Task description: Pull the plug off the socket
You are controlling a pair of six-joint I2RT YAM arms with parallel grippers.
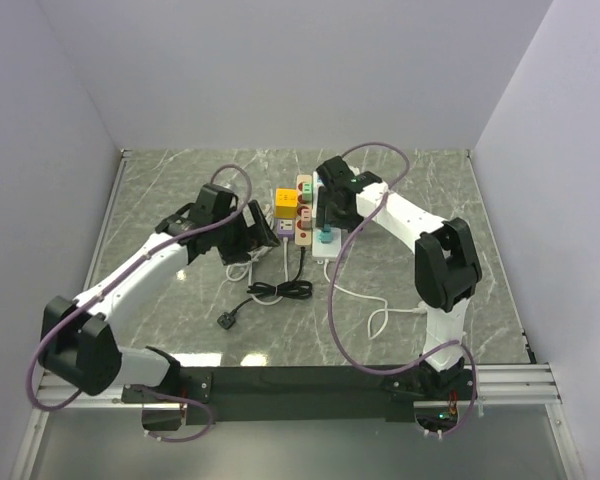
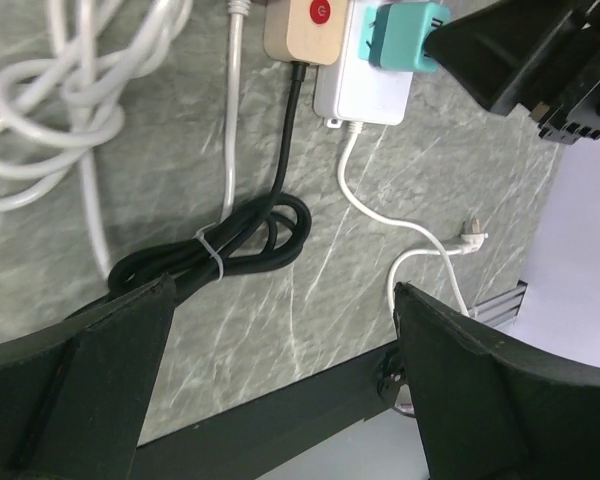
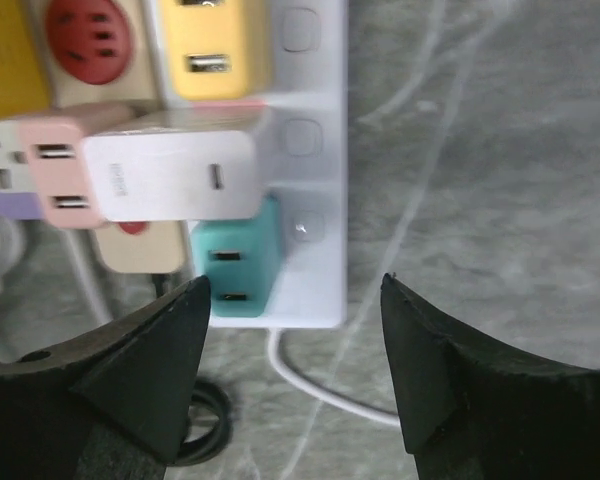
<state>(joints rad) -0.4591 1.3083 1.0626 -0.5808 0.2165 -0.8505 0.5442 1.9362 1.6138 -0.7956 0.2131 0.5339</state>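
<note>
At the white power strip's (image 3: 318, 275) near end sits the teal plug (image 3: 237, 255), right jaws spread empty above it, left jaws spread and moving off to its side; an off-centre pinch might snag the white adapter (image 3: 170, 175) or drag the unheld strip.

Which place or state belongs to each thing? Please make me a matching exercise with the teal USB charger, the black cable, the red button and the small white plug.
Things:
1. teal USB charger
2. black cable
3. red button
4. small white plug

Places or states:
A. coiled, bound with a white tie
B. at the free end of a white cord, in no socket
C. on the white power strip
D. on the beige power strip

Pairs: 1-C, 2-A, 3-D, 4-B
</note>
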